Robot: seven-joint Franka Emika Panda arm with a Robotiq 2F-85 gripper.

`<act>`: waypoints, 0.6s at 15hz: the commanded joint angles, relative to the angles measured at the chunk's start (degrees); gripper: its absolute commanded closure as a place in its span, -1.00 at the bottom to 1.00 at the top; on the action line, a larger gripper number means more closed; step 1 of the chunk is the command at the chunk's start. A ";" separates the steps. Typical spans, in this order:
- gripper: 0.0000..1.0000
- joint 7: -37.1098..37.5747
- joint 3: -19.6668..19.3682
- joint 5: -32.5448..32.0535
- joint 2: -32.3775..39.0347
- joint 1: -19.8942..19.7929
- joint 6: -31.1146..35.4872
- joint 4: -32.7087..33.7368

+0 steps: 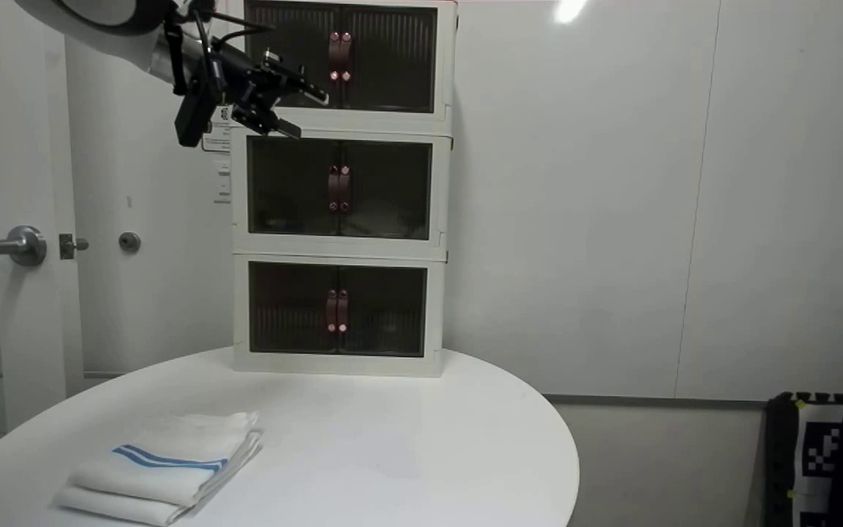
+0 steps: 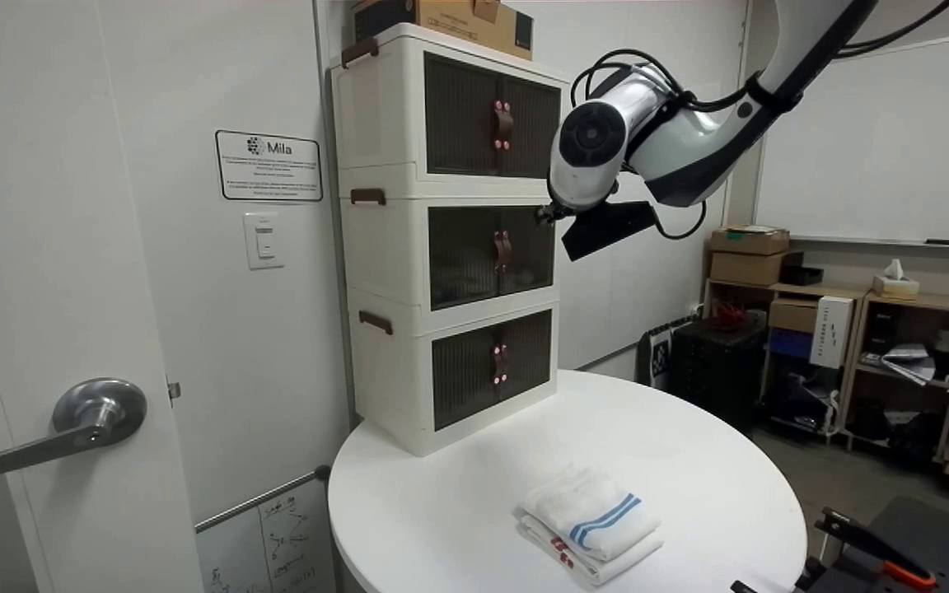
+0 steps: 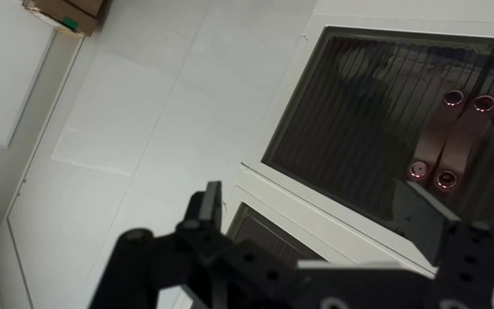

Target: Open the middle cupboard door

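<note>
"Hovering in front of the cupboard stack (image 2: pixel 384 255), a robot gripper (image 1: pixel 306 113) shows spread fingers (image 3: pixel 420 219) with nothing between them. In an exterior view it lines up near the joint between the stack's top and centre units."

"And the door in question?"

"The middle cupboard door (image 1: pixel 385 192) sits in the stack's centre unit, closed, its paired handles (image 1: pixel 344 190) side by side at mid-pane. A folded towel (image 1: pixel 165 465) lies on the table (image 1: pixel 421 439) in front of the stack, well apart from it."

"Which step is this?"

"The approach, by all signs: no handle is held, and the pull is yet to begin. The wrist view, which seems upside down, puts handles just beside one finger, probably the middle pair; the gap in depth cannot be judged."

"And next?"

"Likely a slight drop and a shift along the stack's face to bring the fingers around a handle, then a firm pinch and a steady draw away from the stack. With the handles nearly touching, taking just one calls for careful alignment."
</note>
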 commanded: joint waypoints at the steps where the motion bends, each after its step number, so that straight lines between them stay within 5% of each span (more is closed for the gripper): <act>1: -1.00 2.21 -12.20 -8.90 13.53 15.58 -12.66 2.16; 7: -1.00 5.38 -37.72 -10.50 24.24 41.95 -14.03 10.19; 9: -1.00 6.90 -43.09 -10.32 26.66 47.86 -13.09 13.87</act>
